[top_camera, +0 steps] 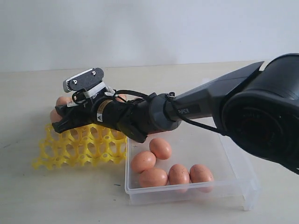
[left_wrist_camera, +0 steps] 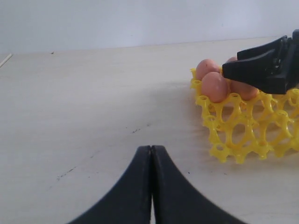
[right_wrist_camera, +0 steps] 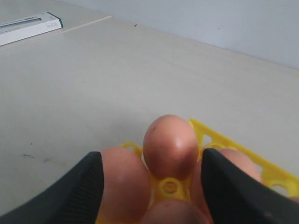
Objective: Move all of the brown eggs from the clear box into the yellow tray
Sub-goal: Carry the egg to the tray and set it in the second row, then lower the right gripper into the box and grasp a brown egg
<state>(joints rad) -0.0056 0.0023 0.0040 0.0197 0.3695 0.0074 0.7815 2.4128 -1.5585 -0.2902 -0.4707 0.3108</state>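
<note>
The right gripper (right_wrist_camera: 152,156) stood with its fingers (right_wrist_camera: 84,186) wide apart, gripping nothing, either side of an egg (right_wrist_camera: 169,144) seated in a second-row cup of the yellow tray (top_camera: 79,149). Placing looked done. Next it would need to lift clear and reach to the clear box (top_camera: 233,163), where at least five brown eggs (top_camera: 161,148) lay.

Your egg tray (top_camera: 88,145) sits left of the box (top_camera: 210,151); at least five eggs (top_camera: 161,148) lie in the box, others in the tray's far-left corner.
</note>
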